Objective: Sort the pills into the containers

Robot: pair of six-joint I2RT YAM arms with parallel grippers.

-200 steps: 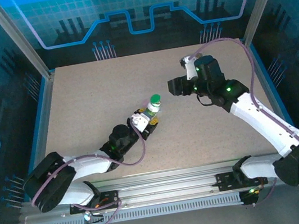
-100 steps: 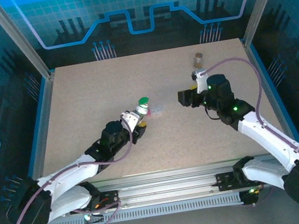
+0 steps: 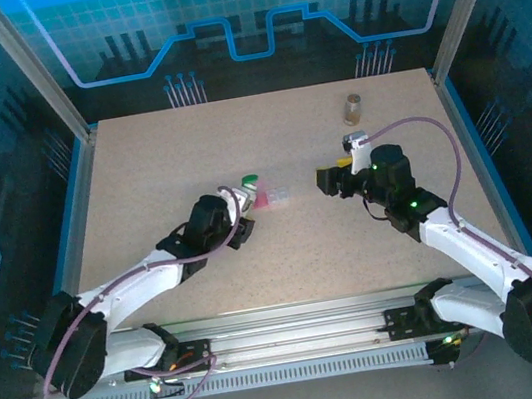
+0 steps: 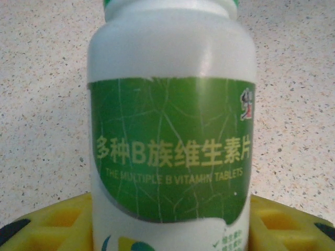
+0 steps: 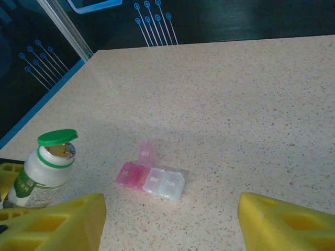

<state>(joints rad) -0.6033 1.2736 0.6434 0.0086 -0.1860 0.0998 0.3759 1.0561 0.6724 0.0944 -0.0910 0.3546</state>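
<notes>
My left gripper (image 3: pixel 244 206) is shut on a white bottle (image 4: pixel 172 130) with a green label, held between its yellow fingers (image 4: pixel 42 225). In the right wrist view the bottle (image 5: pixel 44 167) leans, with its green cap (image 5: pixel 57 137) flipped up. Just right of it a small pill box (image 5: pixel 152 178) with pink and clear compartments lies on the table, one pink lid raised. My right gripper (image 5: pixel 170 225) is open, well above the table and apart from the pill box (image 3: pixel 272 197). A brownish vial (image 3: pixel 353 108) stands at the far right. The pills are hidden.
The speckled tabletop (image 3: pixel 168 154) is bounded by blue edging and metal frame posts (image 3: pixel 33 69) at the sides. The right arm (image 3: pixel 453 231) stretches from the near right corner toward the middle.
My left gripper has carried the bottle leftward and lowered it beside the pill box. My right gripper has drawn back toward the near side, uncovering the brownish vial.
</notes>
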